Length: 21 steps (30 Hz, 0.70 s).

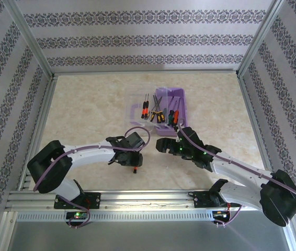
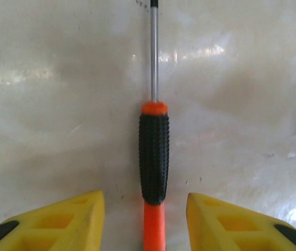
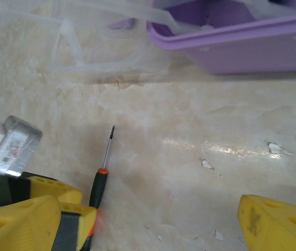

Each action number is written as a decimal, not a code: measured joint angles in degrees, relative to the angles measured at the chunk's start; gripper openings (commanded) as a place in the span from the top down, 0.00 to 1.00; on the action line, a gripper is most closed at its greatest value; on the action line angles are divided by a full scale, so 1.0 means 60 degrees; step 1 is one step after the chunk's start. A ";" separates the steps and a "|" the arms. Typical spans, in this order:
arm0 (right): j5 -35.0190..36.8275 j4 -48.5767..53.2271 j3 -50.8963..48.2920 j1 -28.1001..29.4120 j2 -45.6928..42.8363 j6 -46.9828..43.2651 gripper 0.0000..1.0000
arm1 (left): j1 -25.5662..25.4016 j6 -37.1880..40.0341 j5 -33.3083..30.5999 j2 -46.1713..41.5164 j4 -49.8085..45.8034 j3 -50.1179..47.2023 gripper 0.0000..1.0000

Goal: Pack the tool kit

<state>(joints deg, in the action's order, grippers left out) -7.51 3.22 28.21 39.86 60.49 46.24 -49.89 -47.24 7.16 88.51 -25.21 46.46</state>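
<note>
Left wrist view is showing the left gripper (image 2: 145,205) hanging with fingers spread either side of a black-and-orange screwdriver (image 2: 154,151), which is lying on the worktop (image 2: 59,104) near its front edge. The right gripper (image 3: 153,217) is gaping wide open nearby. The purple box (image 1: 158,102) is sitting toward the far edge, with the other screwdrivers (image 1: 161,114) lying across it.

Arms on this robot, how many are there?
2. The left arm reaches in from the left, the right arm from the right; both end near the box. None seem hidden.
</note>
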 measured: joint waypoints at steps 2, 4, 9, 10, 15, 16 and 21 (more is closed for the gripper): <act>0.0011 0.0004 -0.0036 -0.0066 -0.0146 0.0015 0.12 | 0.0000 -0.0073 -0.0076 0.0164 0.0084 0.0036 0.63; 0.0033 0.0036 -0.0066 -0.0131 -0.0244 0.0022 0.12 | -0.0004 -0.0138 -0.0164 0.0270 0.0080 0.0069 0.66; 0.0025 0.0069 -0.0098 -0.0313 -0.0280 0.0047 0.16 | -0.0004 -0.0178 -0.0328 0.0368 -0.0084 0.0138 0.77; 0.0022 0.0076 -0.0098 -0.0317 -0.0280 0.0047 0.16 | -0.0004 -0.0171 -0.0379 0.0382 -0.0146 0.0157 0.78; -0.0055 0.0106 -0.0098 -0.0379 -0.0291 0.0051 0.16 | -0.0007 -0.0109 -0.0525 0.0448 -0.0328 0.0251 0.86; -0.0076 0.0120 -0.0098 -0.0404 -0.0299 0.0051 0.16 | -0.0007 -0.0091 -0.0528 0.0448 -0.0353 0.0262 0.88; -0.0076 0.0149 -0.0098 -0.0503 -0.0401 0.0051 0.16 | -0.0007 0.0051 -0.0532 0.0437 -0.0423 0.0302 0.91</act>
<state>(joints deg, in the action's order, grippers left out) -7.97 4.12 27.62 36.84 58.08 46.54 -49.93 -46.94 3.97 91.13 -27.75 48.27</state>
